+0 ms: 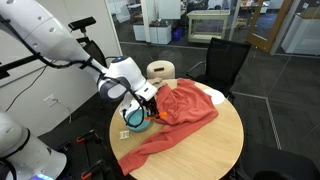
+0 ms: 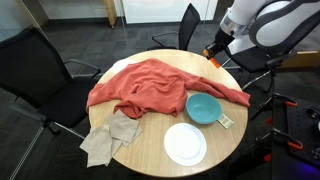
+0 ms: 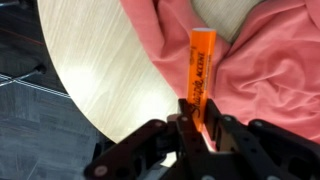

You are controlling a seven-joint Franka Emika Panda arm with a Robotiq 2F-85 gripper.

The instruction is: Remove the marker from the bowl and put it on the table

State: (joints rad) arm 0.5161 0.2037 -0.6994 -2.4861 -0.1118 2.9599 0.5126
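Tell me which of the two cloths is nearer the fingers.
The large red cloth, its folds right beside the held orange marker; the small crumpled beige cloth lies across the round wooden table.

White arm (image 1: pixel 48 36) stretched out, tool (image 3: pixel 195 116) clamped on the marker (image 3: pixel 201 62)

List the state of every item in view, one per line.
gripper: shut on the marker
marker: gripped by one end, out of the bowl, over the red cloth
bowl: upright, appears empty
red cloth: crumpled, spread across the table
white plate: flat, empty
beige cloth: rumpled, hanging over the table's edge
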